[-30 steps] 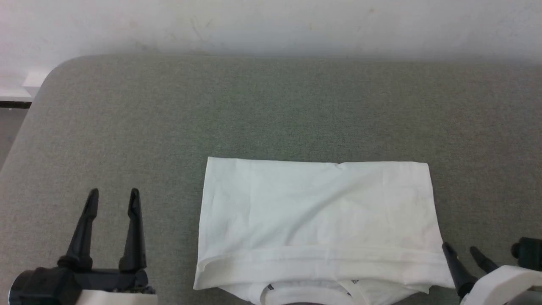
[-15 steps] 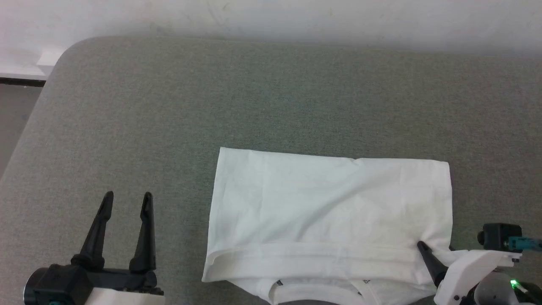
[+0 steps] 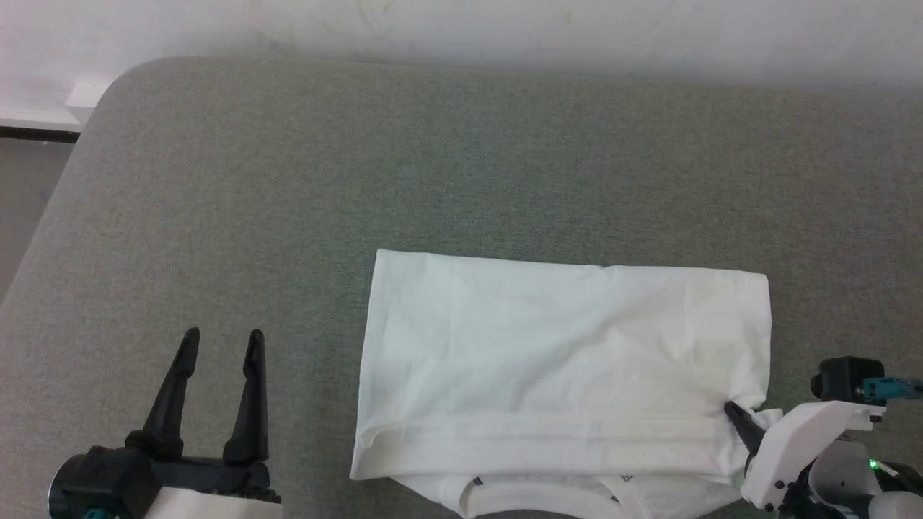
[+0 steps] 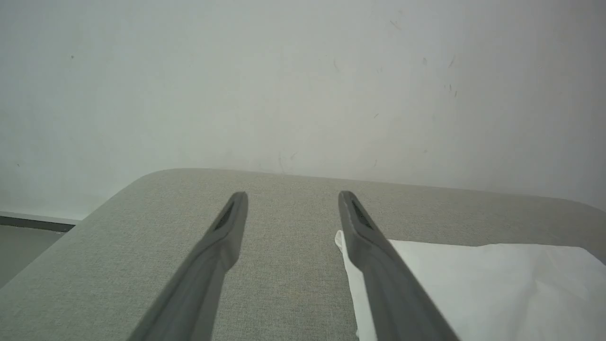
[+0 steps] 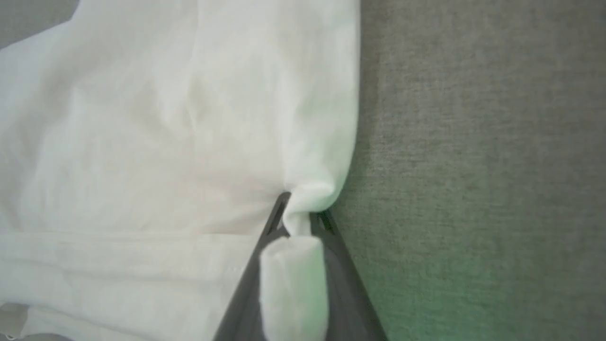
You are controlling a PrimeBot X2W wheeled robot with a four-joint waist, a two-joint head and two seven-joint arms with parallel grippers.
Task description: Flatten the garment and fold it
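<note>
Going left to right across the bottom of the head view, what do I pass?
Open left gripper with two long dark fingers → white thin-fabric T-shirt → right gripper pinching the T-shirt's edge.

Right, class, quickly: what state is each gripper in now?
Left gripper: open, holding nothing.
Right gripper: shut on a pinch of the white T-shirt at its edge.

You're looking at a grey-green fabric-covered table (image 3: 461,158) whose far left corner is rounded. Along its far edge stands a white wall (image 3: 505,29), faintly scuffed, evenly lit. Past the left edge you see grey floor (image 3: 18,187) and a dark skirting strip (image 3: 36,134).
</note>
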